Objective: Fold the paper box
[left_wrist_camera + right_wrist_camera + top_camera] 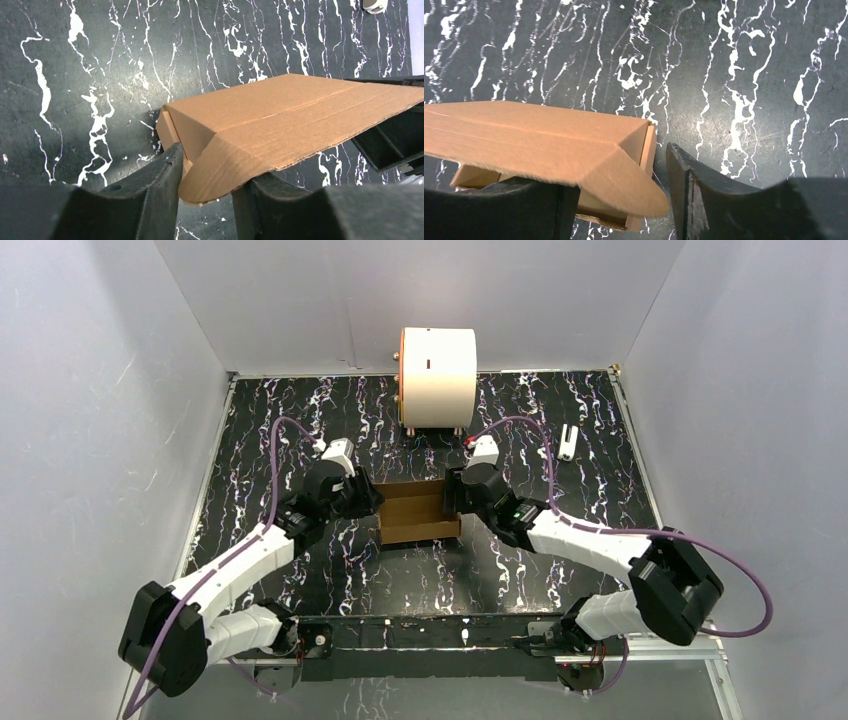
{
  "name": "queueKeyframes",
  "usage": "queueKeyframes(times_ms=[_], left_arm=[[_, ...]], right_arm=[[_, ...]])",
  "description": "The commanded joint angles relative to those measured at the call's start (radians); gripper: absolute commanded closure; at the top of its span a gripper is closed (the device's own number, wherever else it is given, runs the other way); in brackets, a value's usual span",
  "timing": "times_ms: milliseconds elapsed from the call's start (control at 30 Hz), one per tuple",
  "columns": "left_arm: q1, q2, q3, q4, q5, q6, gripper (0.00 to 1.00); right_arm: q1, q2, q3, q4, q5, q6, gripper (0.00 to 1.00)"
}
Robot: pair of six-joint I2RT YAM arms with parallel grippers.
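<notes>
Marbled table point(290, 420): one paper box point(418, 513), one left gripper point(373, 499), one right gripper point(450, 496).

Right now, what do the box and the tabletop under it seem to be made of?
The paper box looks like plain brown cardboard, matte: its cut edge is fibrous and pressed crease lines run along it. The tabletop is black with white marble-like veins and a faint sheen; whether stone or a printed covering, I cannot tell.
</notes>
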Motion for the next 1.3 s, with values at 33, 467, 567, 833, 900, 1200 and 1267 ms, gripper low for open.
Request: queueKeyframes(times_ms=[33,467,567,833,900,1200,1267], left_arm=[[-0.005,-0.109,-0.014,-0.068,0.001,0.003,0.57],[-0.005,-0.324,-0.008,-0.244,0.066,-0.012,0.28],[-0.004,-0.361,0.05,-0.289,0.033,0.003,0.3],[-0.004,-0.234,0.255,-0.352,-0.031,0.114,0.36],[-0.004,-0.182,0.277,-0.353,-0.009,0.119,0.38],[-0.004,-0.086,0.231,-0.341,0.121,0.084,0.54],[-0.004,-0.084,0.207,-0.339,0.147,0.069,0.57]], right_arm=[[0.0,-0.099,-0.004,0.023,-0.051,-0.06,0.24],[0.0,-0.263,0.105,-0.173,-0.23,-0.215,0.02],[0.0,-0.251,0.179,-0.215,-0.214,-0.236,0.04],[0.0,-0.151,0.289,-0.252,-0.156,-0.276,0.1],[0.0,-0.126,0.3,-0.273,-0.149,-0.279,0.11],[0.0,-0.102,0.237,-0.311,-0.198,-0.257,0.13],[0.0,-0.105,0.215,-0.313,-0.209,-0.246,0.14]])
